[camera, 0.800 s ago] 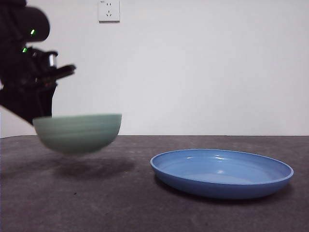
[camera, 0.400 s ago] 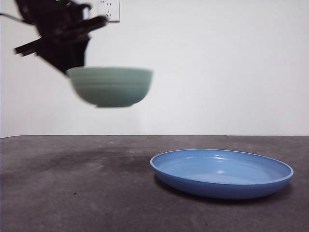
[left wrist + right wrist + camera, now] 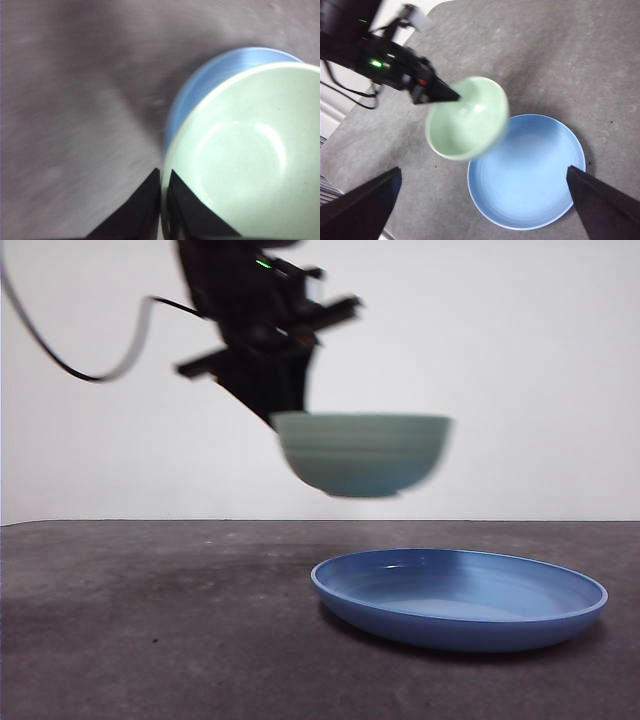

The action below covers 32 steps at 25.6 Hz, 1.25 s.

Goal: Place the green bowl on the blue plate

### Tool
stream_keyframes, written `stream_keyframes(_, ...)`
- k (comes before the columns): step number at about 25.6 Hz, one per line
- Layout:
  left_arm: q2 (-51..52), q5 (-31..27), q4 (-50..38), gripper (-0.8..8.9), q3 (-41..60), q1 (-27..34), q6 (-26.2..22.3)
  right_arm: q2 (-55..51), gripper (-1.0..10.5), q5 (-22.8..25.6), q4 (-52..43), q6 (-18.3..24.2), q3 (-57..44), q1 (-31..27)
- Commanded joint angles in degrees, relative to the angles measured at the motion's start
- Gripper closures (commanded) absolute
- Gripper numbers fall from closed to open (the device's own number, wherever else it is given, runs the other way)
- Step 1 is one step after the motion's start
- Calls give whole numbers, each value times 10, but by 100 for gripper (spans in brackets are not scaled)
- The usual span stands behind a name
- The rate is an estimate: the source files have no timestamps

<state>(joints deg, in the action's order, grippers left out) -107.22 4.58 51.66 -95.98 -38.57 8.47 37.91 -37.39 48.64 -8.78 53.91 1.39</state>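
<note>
The green bowl (image 3: pixel 362 452) hangs in the air, upright, above the left part of the blue plate (image 3: pixel 459 597) and clear of it. My left gripper (image 3: pixel 285 418) is shut on the bowl's left rim; its jaws pinch the rim in the left wrist view (image 3: pixel 162 185), where the bowl (image 3: pixel 245 160) covers most of the plate (image 3: pixel 210 80). The right wrist view shows the bowl (image 3: pixel 467 117) overlapping the plate's (image 3: pixel 530 175) edge, with the left gripper (image 3: pixel 451 95) on it. My right gripper (image 3: pixel 482 200) is open, high above the plate, empty.
The dark grey table (image 3: pixel 150 640) stretches left of the plate. A white wall stands behind. A black cable (image 3: pixel 90 365) trails from the left arm. The table's rounded edge (image 3: pixel 427 12) shows in the right wrist view.
My left gripper has carried the green bowl up from just above the table at the left and then rightward, so it now hangs over the plate's left side. The plate has not moved.
</note>
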Motion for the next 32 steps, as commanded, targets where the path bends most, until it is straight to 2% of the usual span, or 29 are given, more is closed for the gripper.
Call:
stream_keyframes(1, -42, -1, -4, 799, -37, -24, -9, 2, 372, -2, -4, 5, 9, 0)
stream_keyframes(6, -104, -5, -11, 799, -73, -52, -35, 2, 372, -2, -4, 5, 9, 0)
stream_keyframes(10, -140, -8, -24, 799, -78, -60, -35, 2, 372, -2, -3, 5, 9, 0)
stream_keyframes(22, -151, -7, -19, 783, -78, -61, -61, 2, 372, -2, -1, 5, 9, 0)
stream_keyframes(23, -151, -7, -19, 754, -78, -61, -61, 2, 372, -2, 0, 5, 9, 0)
stream_keyframes(26, -151, -7, -22, 471, -78, -61, -42, 2, 371, -2, 2, 5, 9, 0)
stream_keyframes(27, -151, -5, -22, 413, -78, -61, -42, 2, 371, -2, 5, 5, 9, 0)
stream_keyframes(32, -138, -3, -14, 362, -79, -60, -32, 2, 372, -2, 16, 5, 9, 0)
